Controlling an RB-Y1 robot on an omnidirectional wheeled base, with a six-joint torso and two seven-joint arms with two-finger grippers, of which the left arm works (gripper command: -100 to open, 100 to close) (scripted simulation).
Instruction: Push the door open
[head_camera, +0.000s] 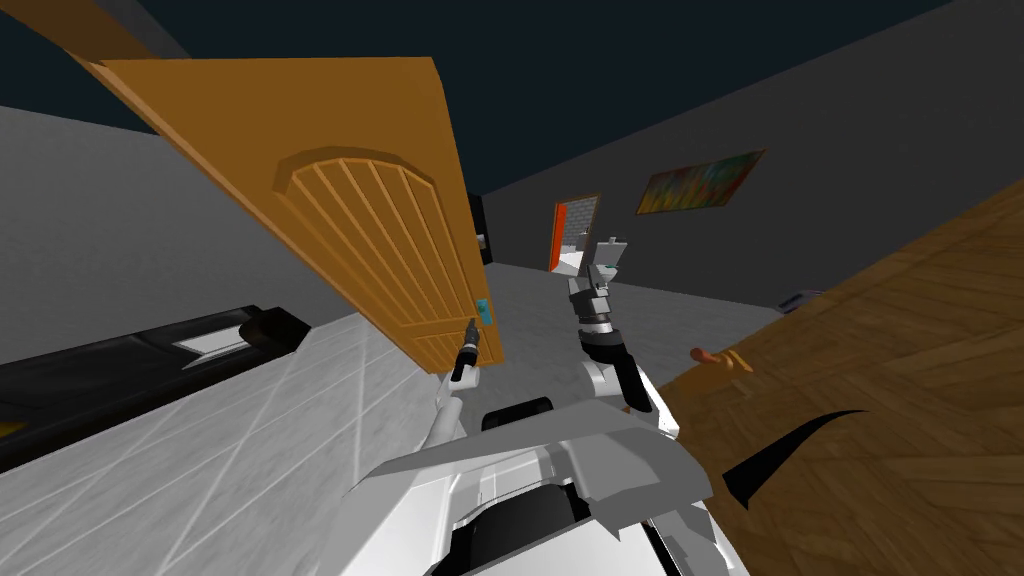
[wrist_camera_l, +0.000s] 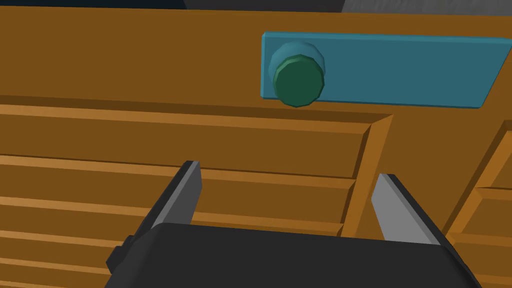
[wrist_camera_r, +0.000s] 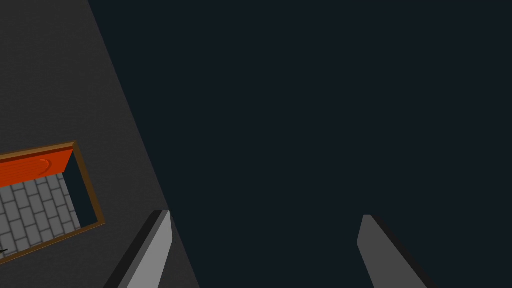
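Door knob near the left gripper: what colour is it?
Dark green knob on a teal-blue plate; clearest in the left wrist view.

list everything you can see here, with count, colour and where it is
door: one, orange-brown with a ribbed panel, ahead on my left
plate: one, teal, on the door near its edge
knob: one, dark green, on the plate
floor: one, grey tiles, under the door
low furniture: one, black, along the left wall
painting: one, multicoloured, on the far wall
far doorway: one, brown frame with an orange-red leaf, in the far wall
wooden surface: one, brown planks, on my right
handle: one, orange, on the wooden surface
left tool: one, fingers apart, close to the door's panel near the knob
right tool: one, fingers apart, raised ahead of me
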